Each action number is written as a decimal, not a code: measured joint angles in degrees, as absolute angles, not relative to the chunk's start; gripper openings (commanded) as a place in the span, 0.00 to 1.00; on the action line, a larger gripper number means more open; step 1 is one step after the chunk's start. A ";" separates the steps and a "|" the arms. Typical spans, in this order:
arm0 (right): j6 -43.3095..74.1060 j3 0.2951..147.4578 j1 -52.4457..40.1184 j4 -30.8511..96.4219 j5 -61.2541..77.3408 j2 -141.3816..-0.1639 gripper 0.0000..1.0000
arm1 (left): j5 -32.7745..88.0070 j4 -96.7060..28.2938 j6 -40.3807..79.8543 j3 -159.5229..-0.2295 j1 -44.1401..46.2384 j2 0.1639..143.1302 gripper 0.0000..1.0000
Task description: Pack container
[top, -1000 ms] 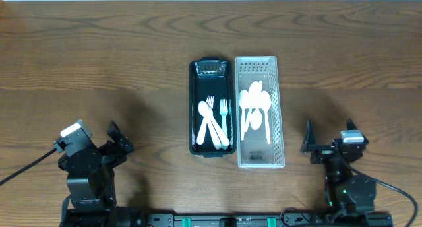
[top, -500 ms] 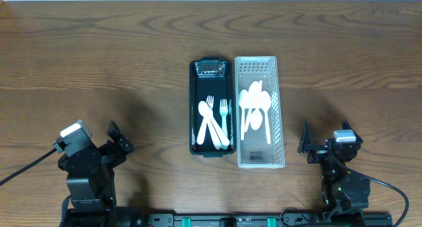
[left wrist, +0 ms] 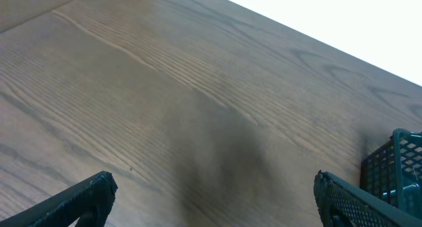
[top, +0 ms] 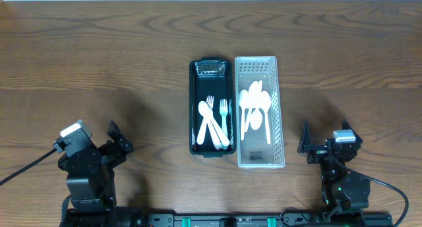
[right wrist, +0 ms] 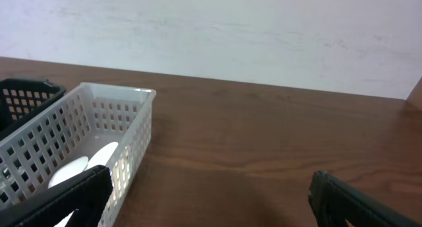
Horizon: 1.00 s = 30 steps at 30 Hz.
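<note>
Spanning the middle of the worktop (top: 99,55), the black basket (top: 193,108) of white forks (top: 214,125) touches the white basket (top: 280,108) of spoons (top: 254,108), so the wide-open, empty left tool (left wrist: 211,184) or right tool (right wrist: 208,181), now shifted slightly inward, should probably descend squarely over one handle.

We see the black basket (left wrist: 399,161) cut off by the left wrist view's edge; the clear item (top: 211,68) at its far end is unidentifiable.
</note>
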<state>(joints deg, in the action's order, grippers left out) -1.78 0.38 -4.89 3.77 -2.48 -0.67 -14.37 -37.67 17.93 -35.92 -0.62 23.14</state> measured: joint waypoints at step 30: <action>-1.80 0.38 -4.89 3.79 -2.33 -0.67 0.99 | -10.22 -33.63 9.74 -22.57 -0.62 6.09 0.98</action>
<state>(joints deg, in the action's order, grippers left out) -1.80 0.38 -4.89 3.79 -2.33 -0.67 -10.22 -33.63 9.74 -22.57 -0.62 6.09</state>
